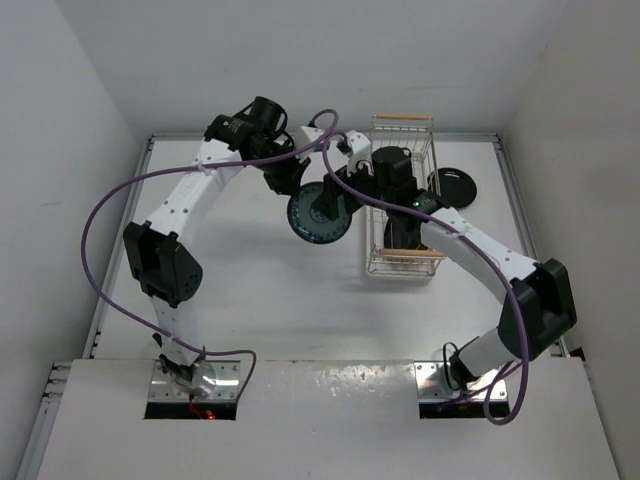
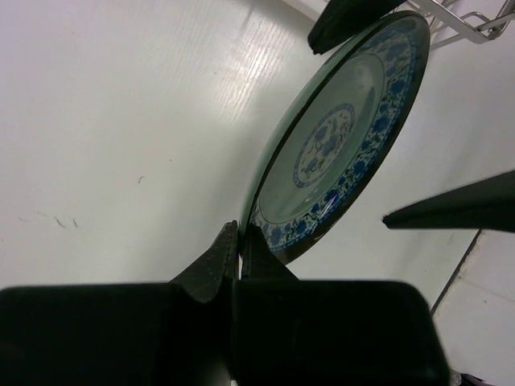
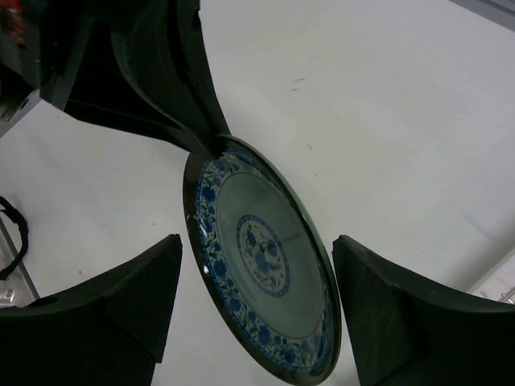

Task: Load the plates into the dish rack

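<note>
Gripping teal plate rim: left claw | pattern: blue floral | right claw: jaws apart

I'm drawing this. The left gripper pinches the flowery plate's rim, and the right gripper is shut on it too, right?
No. The left gripper pinches the flowery plate by its rim, but the right gripper is open, its fingers apart on either side, as the right wrist view shows.

One patterned plate, two black plates, one rack.
</note>
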Tool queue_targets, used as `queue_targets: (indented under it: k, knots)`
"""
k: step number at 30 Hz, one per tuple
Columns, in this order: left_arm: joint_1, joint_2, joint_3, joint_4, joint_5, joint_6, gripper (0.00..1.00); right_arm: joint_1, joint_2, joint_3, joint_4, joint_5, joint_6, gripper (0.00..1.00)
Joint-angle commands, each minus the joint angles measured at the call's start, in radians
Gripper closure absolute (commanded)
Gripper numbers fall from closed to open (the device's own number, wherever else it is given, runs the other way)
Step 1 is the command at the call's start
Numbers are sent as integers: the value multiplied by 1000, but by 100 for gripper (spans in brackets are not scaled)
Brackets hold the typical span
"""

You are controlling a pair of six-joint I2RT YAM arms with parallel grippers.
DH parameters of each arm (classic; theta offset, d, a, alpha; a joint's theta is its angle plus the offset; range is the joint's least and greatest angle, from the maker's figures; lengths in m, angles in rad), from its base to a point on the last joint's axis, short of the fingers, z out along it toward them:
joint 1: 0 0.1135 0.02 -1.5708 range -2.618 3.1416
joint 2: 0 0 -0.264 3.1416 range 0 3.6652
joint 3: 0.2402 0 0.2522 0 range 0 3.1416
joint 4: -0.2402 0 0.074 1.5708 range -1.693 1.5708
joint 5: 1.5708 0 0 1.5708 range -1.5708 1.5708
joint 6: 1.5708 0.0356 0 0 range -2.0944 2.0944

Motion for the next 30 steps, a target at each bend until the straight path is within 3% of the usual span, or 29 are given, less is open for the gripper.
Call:
queue_targets:
  k: [1, 3, 5, 6, 7, 12, 13, 18, 19, 20, 23, 25, 26, 30]
  knots:
    - [-5, -39, 44, -19, 33, -7, 100, 10, 9, 37, 57, 6, -3, 27]
    - [-5, -49, 44, -19, 45, -7, 100, 8, 2, 20, 69, 25, -8, 31]
    - [-5, -49, 44, -29, 54, 3, 100, -3, -5, 6, 75, 22, -8, 42]
    - [-5, -49, 44, -29, 54, 3, 100, -9, -4, 0, 78, -4, -3, 59]
    - [-5, -49, 44, -29, 54, 3, 100, -16, -1, -3, 80, -18, 6, 67]
    - [-5, -49, 79, 8, 74, -52, 100, -4, 2, -14, 95, -95, 17, 96]
    - [-5, -49, 79, 8, 74, -65, 100, 3, 1, -21, 98, -87, 18, 99]
    - [-5, -49, 105, 65, 8, -130, 100, 10, -39, -63, 152, 14, 57, 100]
    - [-5, -49, 93, 74, -16, -141, 75, 10, -48, -71, 175, 32, 63, 100]
    - [-5, -49, 82, 89, -41, -156, 56, 10, -72, -78, 184, 108, 74, 100]
    - [-5, -49, 82, 99, -125, -179, 23, 10, -106, -83, 181, 249, 92, 100]
    - [5, -49, 105, 110, -202, -194, 9, 11, -139, -80, 172, 320, 94, 100]
    - [5, -49, 105, 119, -234, -204, 3, 13, -148, -80, 166, 426, 95, 100]
    - [68, -49, 134, 142, -371, -260, 1, 16, -221, -91, 169, 618, 65, 100]
